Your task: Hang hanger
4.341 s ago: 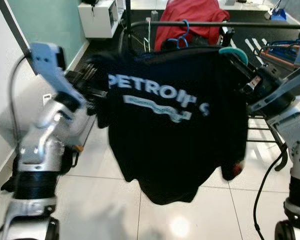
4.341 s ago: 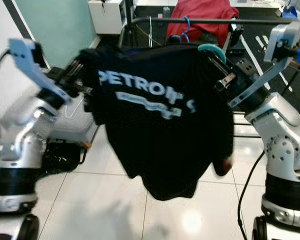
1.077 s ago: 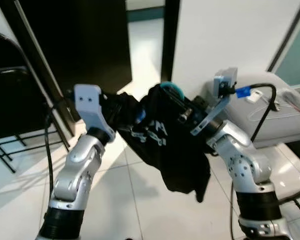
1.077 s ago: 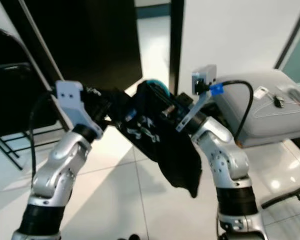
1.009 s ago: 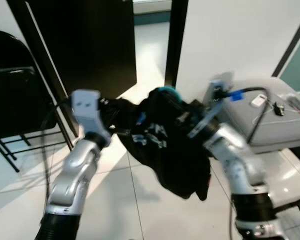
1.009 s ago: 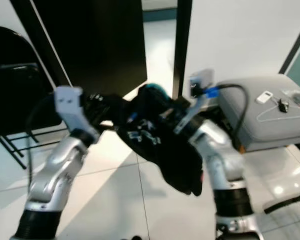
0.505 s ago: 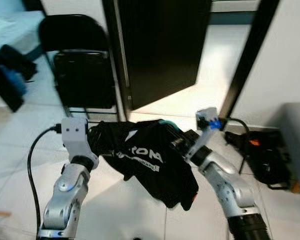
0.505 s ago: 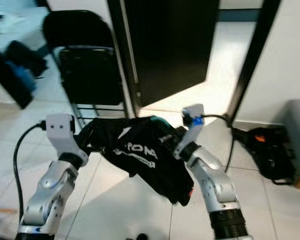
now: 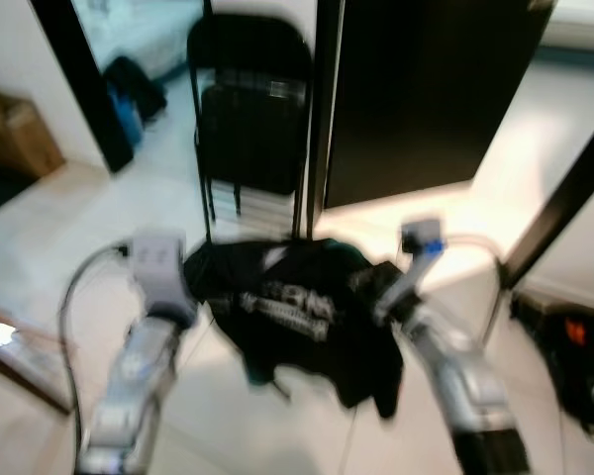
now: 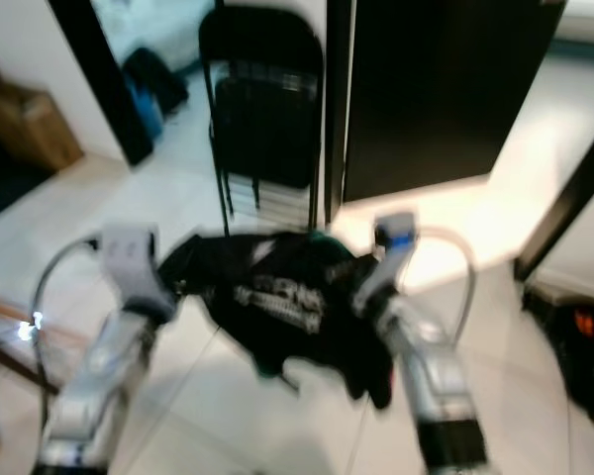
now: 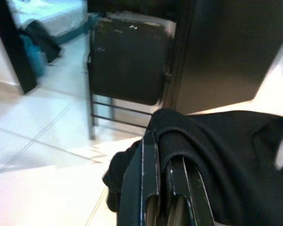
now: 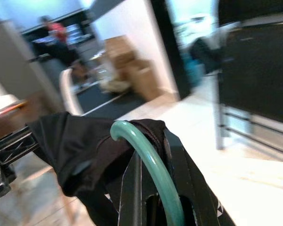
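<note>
A black T-shirt (image 9: 297, 307) with white lettering hangs on a teal hanger (image 12: 151, 165), stretched between my two arms at chest height over the tiled floor. At the shirt's left shoulder, my left gripper (image 9: 193, 272) is shut on the cloth-covered end of the hanger; the left wrist view shows black fabric (image 11: 226, 160) bunched over its fingers (image 11: 151, 188). On the other side, my right gripper (image 9: 371, 282) is shut on the hanger below its teal hook, with the shirt draped around it. The head views are blurred.
A black folding chair (image 9: 252, 109) stands straight ahead beside a dark door panel (image 9: 426, 89). A cardboard box (image 9: 20, 134) and a blue bag (image 9: 129, 94) lie at the far left. A black bag (image 9: 574, 346) sits on the floor at right. A person in red (image 12: 54, 35) is far off.
The whole view has swung from the clothes rack past a white wall to the folding chair and doorway, so the camera moved. Both grippers still hold the shirt and hanger.
</note>
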`<state>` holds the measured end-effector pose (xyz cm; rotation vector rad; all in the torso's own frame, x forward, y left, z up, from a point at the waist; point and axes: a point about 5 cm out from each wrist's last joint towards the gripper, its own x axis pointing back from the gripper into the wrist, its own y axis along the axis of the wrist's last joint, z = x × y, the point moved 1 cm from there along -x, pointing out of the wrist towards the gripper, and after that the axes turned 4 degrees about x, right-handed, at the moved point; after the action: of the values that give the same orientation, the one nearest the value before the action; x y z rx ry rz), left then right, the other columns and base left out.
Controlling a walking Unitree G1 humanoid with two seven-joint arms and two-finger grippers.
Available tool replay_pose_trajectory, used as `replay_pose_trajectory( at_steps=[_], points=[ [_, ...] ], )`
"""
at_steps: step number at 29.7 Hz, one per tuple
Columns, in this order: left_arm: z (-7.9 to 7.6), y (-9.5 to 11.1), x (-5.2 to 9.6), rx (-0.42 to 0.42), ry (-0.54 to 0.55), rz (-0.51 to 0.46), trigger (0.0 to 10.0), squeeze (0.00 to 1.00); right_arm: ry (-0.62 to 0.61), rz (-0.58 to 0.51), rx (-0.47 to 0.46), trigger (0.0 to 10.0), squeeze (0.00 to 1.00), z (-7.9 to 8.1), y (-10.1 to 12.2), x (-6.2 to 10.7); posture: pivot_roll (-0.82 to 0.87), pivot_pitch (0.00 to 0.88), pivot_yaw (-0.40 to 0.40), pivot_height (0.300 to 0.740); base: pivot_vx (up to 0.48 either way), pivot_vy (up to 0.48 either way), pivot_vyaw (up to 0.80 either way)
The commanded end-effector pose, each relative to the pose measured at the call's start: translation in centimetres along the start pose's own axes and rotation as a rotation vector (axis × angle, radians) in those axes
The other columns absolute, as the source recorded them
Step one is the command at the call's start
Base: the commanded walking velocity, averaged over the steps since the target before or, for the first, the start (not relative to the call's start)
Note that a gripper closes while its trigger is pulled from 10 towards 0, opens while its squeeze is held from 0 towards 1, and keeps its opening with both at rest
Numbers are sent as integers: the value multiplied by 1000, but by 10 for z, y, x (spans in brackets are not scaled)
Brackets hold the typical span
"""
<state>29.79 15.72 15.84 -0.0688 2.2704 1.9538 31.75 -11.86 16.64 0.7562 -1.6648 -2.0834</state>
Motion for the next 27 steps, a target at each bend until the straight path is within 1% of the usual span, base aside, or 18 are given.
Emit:
replay_pose_trajectory(
  at_steps=[1,27],
  points=[
    [-1,0,1,-13,-1,-5,10000,0,-3,-12,11,10000,0,-1,2,1,-44,122,21,740,0,0,800],
    [-5,4,-4,-29,-7,-20,10000,0,28,-29,28,10000,0,1,5,-3,-52,119,17,740,0,0,800]
  ],
)
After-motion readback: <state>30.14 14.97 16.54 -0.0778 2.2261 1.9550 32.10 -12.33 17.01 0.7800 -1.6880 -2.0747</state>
